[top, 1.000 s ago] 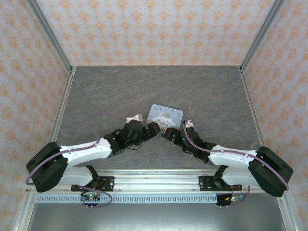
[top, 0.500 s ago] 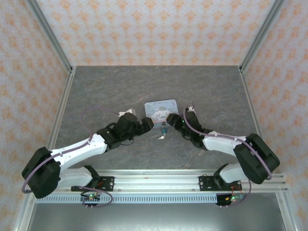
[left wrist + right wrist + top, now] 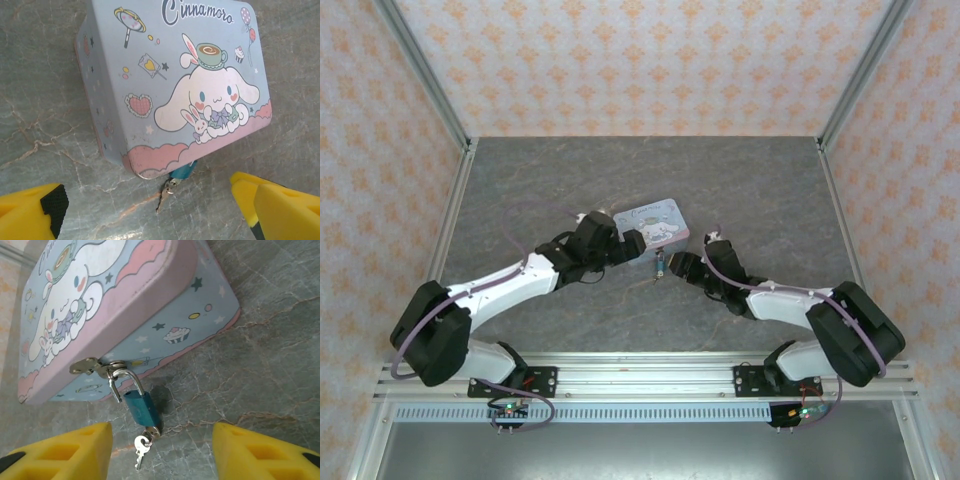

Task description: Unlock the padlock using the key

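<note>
The right claw [image 3: 162,452] is observed spread apart and empty, its two yellow fingers [image 3: 60,450] set on either side of the key [image 3: 140,446]. The key is seen on a small ring at the 6 o'clock end of the padlock [image 3: 142,409]. The padlock is hung by its shackle from the metal latch [image 3: 87,365] on the front of the tin box [image 3: 125,300]. Whether the shackle is seated cannot be told.

The left claw [image 3: 150,215] is likewise noted released and empty, with the box at its 12 o'clock.

In the overhead view, the padlock [image 3: 660,262] is placed at 6 o'clock of the box [image 3: 655,222], with the right claw [image 3: 682,265] at its 3 o'clock and the left claw [image 3: 636,246] at its 10 o'clock.

The box lid is shut; the contents are hidden. Counted: one box, one padlock, one key ring.
</note>
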Available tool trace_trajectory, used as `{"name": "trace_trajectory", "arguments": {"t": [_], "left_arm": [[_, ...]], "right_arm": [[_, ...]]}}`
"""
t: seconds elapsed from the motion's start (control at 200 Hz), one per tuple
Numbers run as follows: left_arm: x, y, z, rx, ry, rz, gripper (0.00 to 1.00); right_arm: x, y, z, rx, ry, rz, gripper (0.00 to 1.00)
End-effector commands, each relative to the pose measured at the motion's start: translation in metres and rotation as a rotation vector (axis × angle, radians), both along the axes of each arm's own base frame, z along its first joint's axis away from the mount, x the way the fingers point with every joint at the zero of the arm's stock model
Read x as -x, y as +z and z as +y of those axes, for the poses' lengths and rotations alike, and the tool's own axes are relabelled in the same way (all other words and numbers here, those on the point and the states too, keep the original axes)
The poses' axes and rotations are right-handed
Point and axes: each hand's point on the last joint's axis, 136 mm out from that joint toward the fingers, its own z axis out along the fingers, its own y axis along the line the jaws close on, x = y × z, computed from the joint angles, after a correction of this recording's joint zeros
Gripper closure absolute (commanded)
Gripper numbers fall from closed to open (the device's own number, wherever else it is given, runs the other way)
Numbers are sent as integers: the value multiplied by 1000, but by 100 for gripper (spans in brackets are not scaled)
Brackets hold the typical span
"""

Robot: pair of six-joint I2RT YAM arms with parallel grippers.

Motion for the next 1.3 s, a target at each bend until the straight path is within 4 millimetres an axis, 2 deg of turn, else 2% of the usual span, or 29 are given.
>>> {"name": "trace_trajectory", "arguments": {"t": [0.0, 0.16, 0.42, 0.646, 0.821, 0.946, 1.186, 1.291], "left_arm": [[-3, 2, 3, -38, -30, 7, 4], [-7, 2, 4, -35, -24, 6, 4], [-8, 1, 8, -39, -19, 12, 4], [-8, -2, 9, -33, -13, 19, 4], [-10, -3, 10, -27, -8, 19, 4], [-10, -4, 10, -27, -7, 21, 4], [-14, -4, 11, -43, -7, 18, 4], [-16, -3, 14, -86, -21, 16, 4]], "right_arm": [[-1, 5, 7, 43, 82, -50, 48], [-2, -9, 16, 64, 130, -13, 53], [-5, -25, 33, 101, 184, 11, 54], [-5, -40, 38, 177, 209, 29, 55], [-2, -49, 41, 184, 222, 47, 60], [-1, -54, 38, 186, 210, 53, 67], [2, -59, 28, 196, 166, 58, 92], [1, -58, 22, 175, 136, 58, 99]]}}
